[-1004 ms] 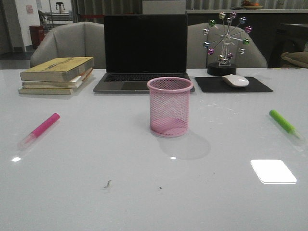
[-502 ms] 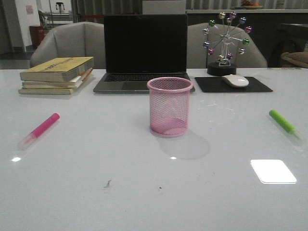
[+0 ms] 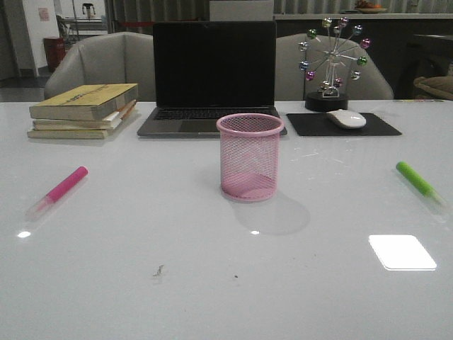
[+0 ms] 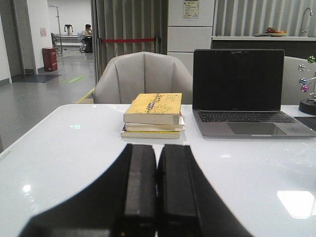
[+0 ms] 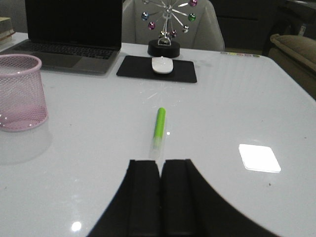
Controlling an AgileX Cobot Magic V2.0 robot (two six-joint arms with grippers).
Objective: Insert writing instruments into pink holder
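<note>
The pink holder (image 3: 249,156) stands upright and empty at the table's middle; it also shows in the right wrist view as the pink holder (image 5: 19,92). A pink marker (image 3: 59,188) lies flat at the left. A green marker (image 3: 419,182) lies flat at the right, and the green marker (image 5: 158,128) points toward my right gripper (image 5: 160,162), its clear cap just beyond the shut fingertips. My left gripper (image 4: 157,146) is shut on nothing, high over bare table short of the books. Neither gripper shows in the front view.
A stack of books (image 3: 83,110) sits at the back left, an open laptop (image 3: 211,76) behind the holder, and a mouse (image 3: 346,118) on a black pad (image 3: 343,125) with a ferris-wheel ornament (image 3: 330,62) at the back right. Chairs stand beyond the table.
</note>
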